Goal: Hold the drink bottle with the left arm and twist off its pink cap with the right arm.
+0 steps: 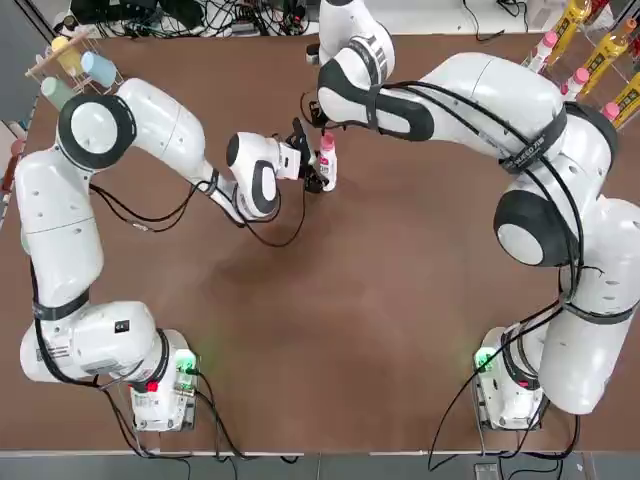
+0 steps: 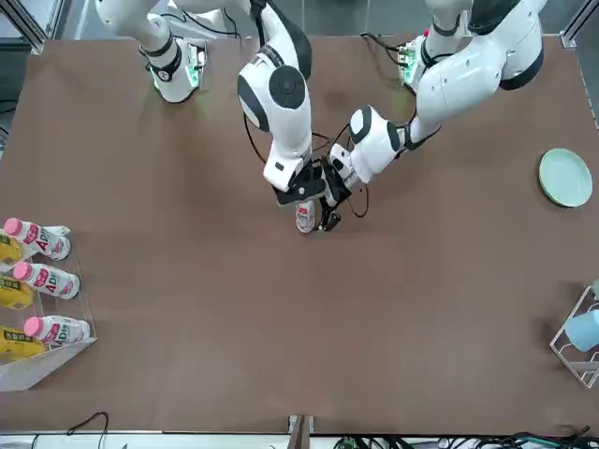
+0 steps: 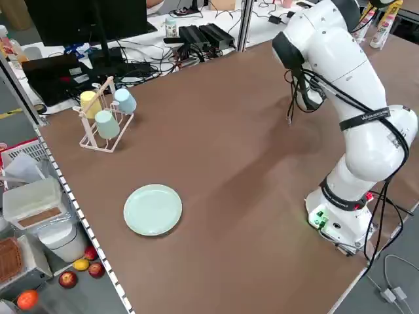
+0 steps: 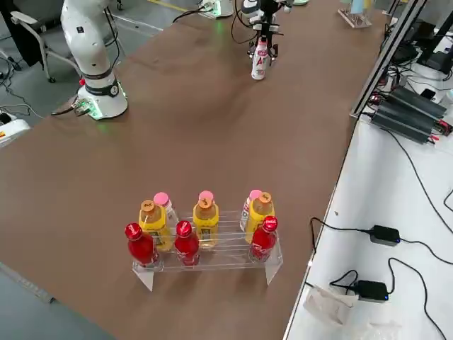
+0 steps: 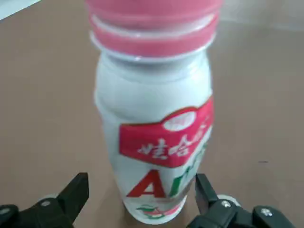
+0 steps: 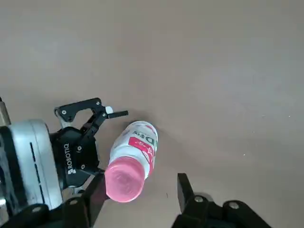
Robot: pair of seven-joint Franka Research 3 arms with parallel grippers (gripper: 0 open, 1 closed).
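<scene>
The drink bottle (image 1: 327, 165) stands upright on the brown table, white with a pink-red label, its pink cap (image 1: 326, 143) on. My left gripper (image 5: 141, 183) is open, with one finger on each side of the bottle's lower body (image 5: 152, 142); there is a clear gap on one side. It reaches in from the robot's left (image 2: 329, 198). My right gripper (image 6: 140, 187) hangs open above the bottle, the pink cap (image 6: 124, 179) near one of its fingers, not clamped. In the front view my right gripper (image 2: 301, 189) hovers over the bottle (image 2: 306, 218).
A clear rack of yellow, red and white bottles (image 4: 205, 234) stands at the table's far right corner (image 1: 590, 50). A cup rack (image 1: 70, 62) is at the far left corner. A pale green plate (image 3: 153, 209) lies on the left side.
</scene>
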